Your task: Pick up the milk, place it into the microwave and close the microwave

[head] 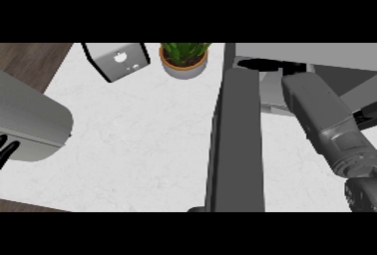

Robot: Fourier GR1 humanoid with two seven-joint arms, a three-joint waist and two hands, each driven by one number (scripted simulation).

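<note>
- Two grey forearms come into view. The left forearm point(29, 119) is a broad, smooth, rounded bulk at the left edge. The right forearm point(324, 119) is a tapering cylinder with a glossy section lower down, slanting up from the lower right corner.
- Two robot hands belong to them. The left robot hand point(7, 147) rests at the left edge with black fingers straight and spread, holding nothing. The right robot hand point(274, 64) is only a dark shape in the microwave's shadowed mouth, and whether it is spread or closed cannot be told.
- One pale grey, box-shaped microwave point(309, 52) stands at the top right. Its one long, flat, dark grey microwave door point(236, 139) is swung open and seen edge-on, just left of the right forearm.
- One milk is named in the task, but its place cannot be told, because the microwave's inside is dark and partly covered.
- One spiky green plant point(184, 49) grows in one round orange-rimmed grey pot point(184, 68).
- One grey boxy item point(117, 61) with a white apple-shaped mark lies tilted, near the pot's left.
- One white, marble-veined desk point(132, 144) carries everything, with dark wood floor point(29, 60) beyond its corner.
</note>
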